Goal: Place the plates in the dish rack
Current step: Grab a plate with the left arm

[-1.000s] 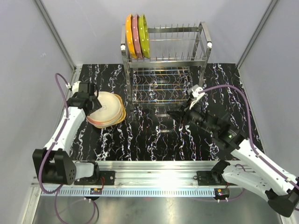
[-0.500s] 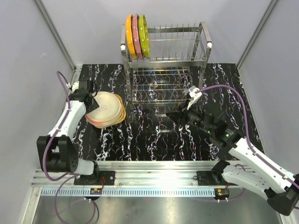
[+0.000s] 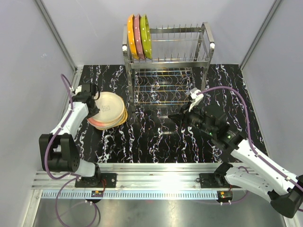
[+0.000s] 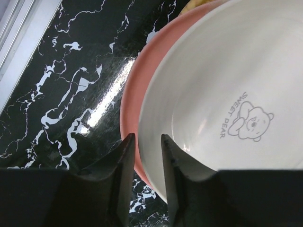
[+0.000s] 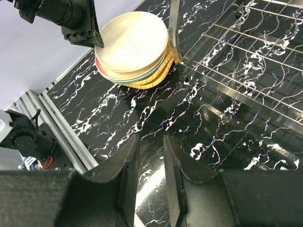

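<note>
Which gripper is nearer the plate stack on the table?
Left. The left gripper is at the plate stack's left edge, fingers straddling the cream plate's rim. The right gripper hangs apart, right of it, before the dish rack.

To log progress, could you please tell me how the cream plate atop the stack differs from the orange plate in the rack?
The cream plate lies flat atop the stack; the orange plate stands on edge in the dish rack. The left pincer straddles the cream plate's rim; no pincer is near the orange plate. Both are round.
</note>
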`<state>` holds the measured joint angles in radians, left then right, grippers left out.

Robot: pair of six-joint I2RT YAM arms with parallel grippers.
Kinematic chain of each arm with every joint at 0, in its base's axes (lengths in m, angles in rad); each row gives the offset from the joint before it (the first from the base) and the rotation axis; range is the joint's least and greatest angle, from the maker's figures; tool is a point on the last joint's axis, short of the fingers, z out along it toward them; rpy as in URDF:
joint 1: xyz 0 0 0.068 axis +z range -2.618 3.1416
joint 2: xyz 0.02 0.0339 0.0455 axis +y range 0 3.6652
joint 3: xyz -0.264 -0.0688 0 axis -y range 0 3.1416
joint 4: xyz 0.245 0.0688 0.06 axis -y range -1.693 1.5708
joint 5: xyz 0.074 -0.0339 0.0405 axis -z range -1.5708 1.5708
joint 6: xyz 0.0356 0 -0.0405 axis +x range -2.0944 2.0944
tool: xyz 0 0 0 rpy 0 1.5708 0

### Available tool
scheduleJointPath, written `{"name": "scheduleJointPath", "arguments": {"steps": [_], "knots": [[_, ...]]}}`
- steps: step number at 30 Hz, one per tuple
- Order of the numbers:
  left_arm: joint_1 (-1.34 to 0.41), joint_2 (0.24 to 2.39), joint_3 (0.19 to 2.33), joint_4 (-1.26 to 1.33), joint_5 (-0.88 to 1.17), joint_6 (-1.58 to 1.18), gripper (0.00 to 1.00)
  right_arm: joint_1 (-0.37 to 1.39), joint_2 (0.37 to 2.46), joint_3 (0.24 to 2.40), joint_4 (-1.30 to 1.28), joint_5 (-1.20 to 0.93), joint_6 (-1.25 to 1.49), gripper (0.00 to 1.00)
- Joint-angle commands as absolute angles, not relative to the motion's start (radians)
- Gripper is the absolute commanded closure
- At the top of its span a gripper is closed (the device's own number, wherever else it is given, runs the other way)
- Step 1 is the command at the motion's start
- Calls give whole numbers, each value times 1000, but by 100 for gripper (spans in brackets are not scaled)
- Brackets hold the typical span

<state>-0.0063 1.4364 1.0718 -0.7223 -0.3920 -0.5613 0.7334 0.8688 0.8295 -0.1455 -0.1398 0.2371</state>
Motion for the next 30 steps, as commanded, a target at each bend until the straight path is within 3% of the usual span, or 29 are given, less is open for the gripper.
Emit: {"name": "scheduleJointPath", "arguments": {"steps": [1,6,13,18,30], "knots": [[0,1428,1062,-696,-394,-555,73,739,870,824,-114,-118,247,67],[-2,1414,1074,-718,-411,-551,86,739,870,822,-114,-114,245,67],[-2,1356,1086,-749,-402,-538,83,738,877,824,-117,-115,252,67],[-2,1333,1080,-761,-411,-538,100,739,870,813,-120,-92,256,67],[0,1267,1127,-784,-420,-523,100,739,868,819,-133,-90,262,67]]}}
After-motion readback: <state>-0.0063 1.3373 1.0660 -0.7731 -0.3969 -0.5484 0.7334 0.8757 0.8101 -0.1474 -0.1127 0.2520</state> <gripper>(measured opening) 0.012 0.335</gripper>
